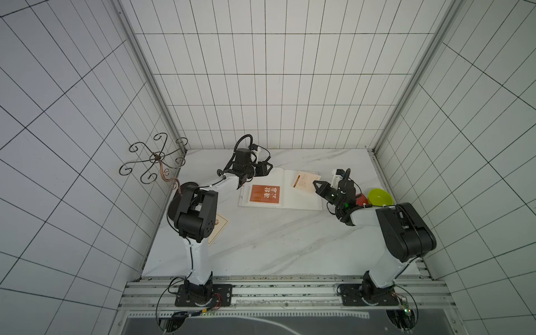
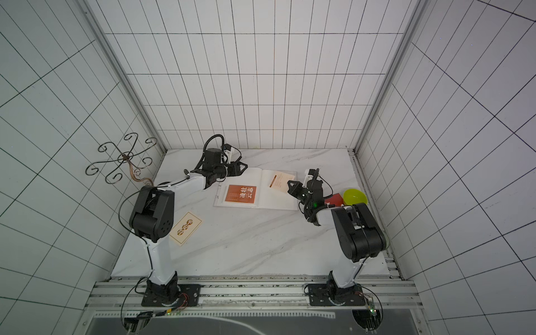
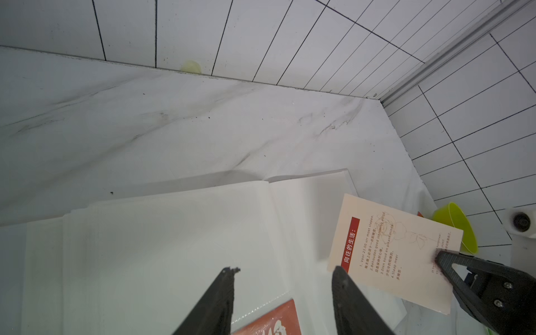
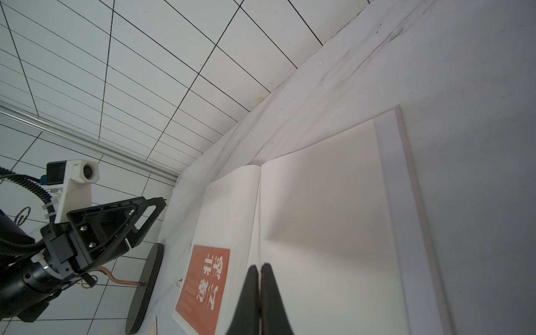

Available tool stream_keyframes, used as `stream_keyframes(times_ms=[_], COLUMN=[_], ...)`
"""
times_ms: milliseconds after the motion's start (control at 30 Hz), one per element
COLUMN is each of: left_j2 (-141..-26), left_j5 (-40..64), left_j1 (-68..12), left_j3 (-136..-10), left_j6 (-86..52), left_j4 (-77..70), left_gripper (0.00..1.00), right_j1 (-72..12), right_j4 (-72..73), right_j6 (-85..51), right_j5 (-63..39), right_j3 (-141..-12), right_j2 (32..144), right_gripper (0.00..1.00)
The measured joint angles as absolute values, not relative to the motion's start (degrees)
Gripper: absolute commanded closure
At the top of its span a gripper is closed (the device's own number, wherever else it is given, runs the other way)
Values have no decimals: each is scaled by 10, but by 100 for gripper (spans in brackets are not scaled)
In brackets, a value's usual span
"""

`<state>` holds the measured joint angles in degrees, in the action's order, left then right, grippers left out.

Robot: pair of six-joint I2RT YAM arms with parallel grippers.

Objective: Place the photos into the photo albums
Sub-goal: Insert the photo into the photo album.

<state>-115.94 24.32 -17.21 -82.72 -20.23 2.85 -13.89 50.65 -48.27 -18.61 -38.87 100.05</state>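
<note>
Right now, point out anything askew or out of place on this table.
A patterned card lies skewed on the table, well apart from the open album. A lettered card, pinched at one edge by the right claw, hangs tilted over the album's right page. Nothing looks damaged or spilled.

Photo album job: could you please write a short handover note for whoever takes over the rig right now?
Left end effector: open and empty, over the far edge of the open album, left page.
Right end effector: shut on a cream card, held over the album's right page.
Done: the orange card lies on the left page.
To do: release the cream card onto the page, then fetch the patterned card from the table by the left arm. A red item beside the green bowl is partly hidden; check whether it is a card.
</note>
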Motion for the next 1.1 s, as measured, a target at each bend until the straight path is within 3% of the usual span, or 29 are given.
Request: stream_keyframes(times_ms=[567, 1100], left_j2=[-1258, -1256], left_j5=[220, 212], left_j1=[-145, -141], left_j3=[-894, -887], left_j6=[-216, -216], left_j4=[161, 157], left_gripper=[48, 48], right_j1=[-139, -124], right_j4=[597, 603], right_j6=[-553, -574], right_j5=[-260, -264], right_j3=[-501, -504], right_j2=[1159, 1174], right_gripper=[100, 100])
